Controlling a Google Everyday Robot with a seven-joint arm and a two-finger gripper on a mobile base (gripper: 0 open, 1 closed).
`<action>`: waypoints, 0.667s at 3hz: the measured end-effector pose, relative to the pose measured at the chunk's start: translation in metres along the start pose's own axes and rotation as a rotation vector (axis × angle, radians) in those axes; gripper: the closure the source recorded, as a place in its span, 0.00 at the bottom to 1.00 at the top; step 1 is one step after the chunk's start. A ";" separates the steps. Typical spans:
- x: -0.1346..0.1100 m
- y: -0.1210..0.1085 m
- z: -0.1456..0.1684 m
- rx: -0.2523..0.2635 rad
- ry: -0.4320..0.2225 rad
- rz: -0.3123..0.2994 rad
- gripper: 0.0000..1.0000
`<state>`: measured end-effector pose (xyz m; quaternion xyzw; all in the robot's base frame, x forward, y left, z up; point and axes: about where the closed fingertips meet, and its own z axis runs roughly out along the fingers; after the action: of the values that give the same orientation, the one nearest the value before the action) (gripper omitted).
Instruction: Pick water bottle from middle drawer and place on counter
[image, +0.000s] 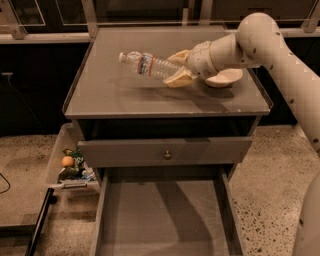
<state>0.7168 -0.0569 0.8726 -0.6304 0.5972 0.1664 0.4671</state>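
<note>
The water bottle is clear and ribbed, with a white cap and a red-and-blue label. It lies nearly level in the air, cap pointing left, over the middle of the counter. My gripper is shut on the bottle's base end, its tan fingers above and below it. The white arm reaches in from the right. The middle drawer is pulled open at the bottom of the view and its grey bottom is bare.
A white bowl sits on the counter's right side, partly behind my wrist. The top drawer front with a round knob is closed. A pale bin of toys stands left of the cabinet on the speckled floor.
</note>
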 end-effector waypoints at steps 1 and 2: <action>0.009 0.001 0.008 -0.052 0.078 0.005 1.00; 0.016 0.001 0.011 -0.082 0.129 0.008 1.00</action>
<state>0.7234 -0.0579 0.8542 -0.6560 0.6214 0.1517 0.4007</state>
